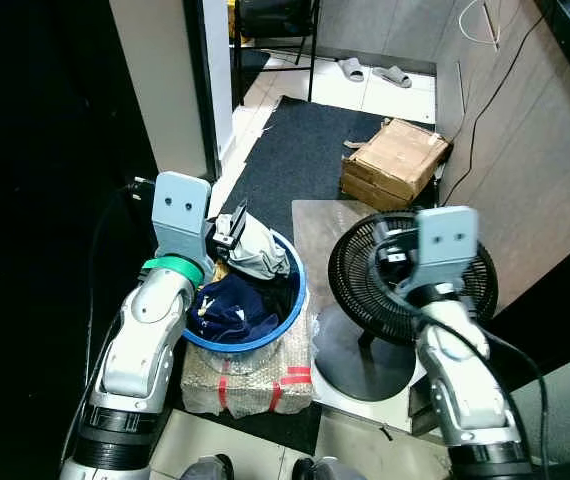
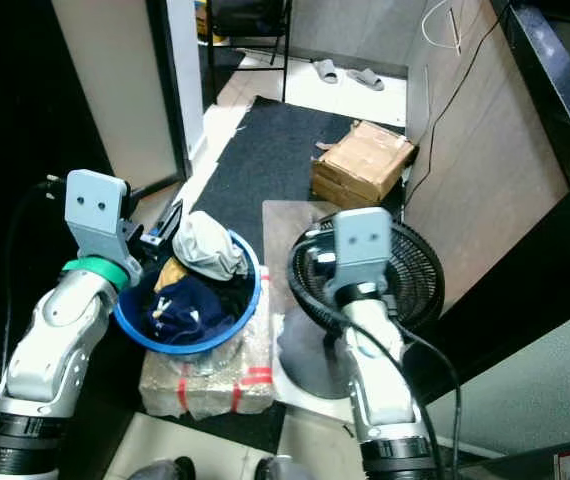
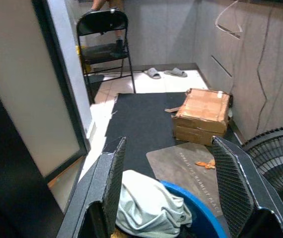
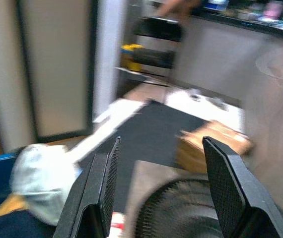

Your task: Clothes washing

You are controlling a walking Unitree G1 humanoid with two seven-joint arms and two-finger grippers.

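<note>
Since the blue basket (image 1: 290,312) sits on a taped parcel (image 1: 250,382) rather than the floor, a sideways tug w/ the left gripper (image 3: 169,191) could tip it off; judgement only. That gripper hangs at the basket's far-left rim, fingers (image 3: 112,182) wide apart, nothing held. Laundry is piled inside: navy garment (image 1: 230,310) low, pale grey-green cloth (image 2: 205,248) on top, poking above the rim, so it may spill. Right gripper (image 4: 156,198), fingers apart & empty, is over the floor fan (image 1: 360,265) just beside the basket; could snag the grille. Beyond: dark mat (image 1: 300,150), cardboard box (image 1: 395,160), slippers (image 1: 373,72).
</note>
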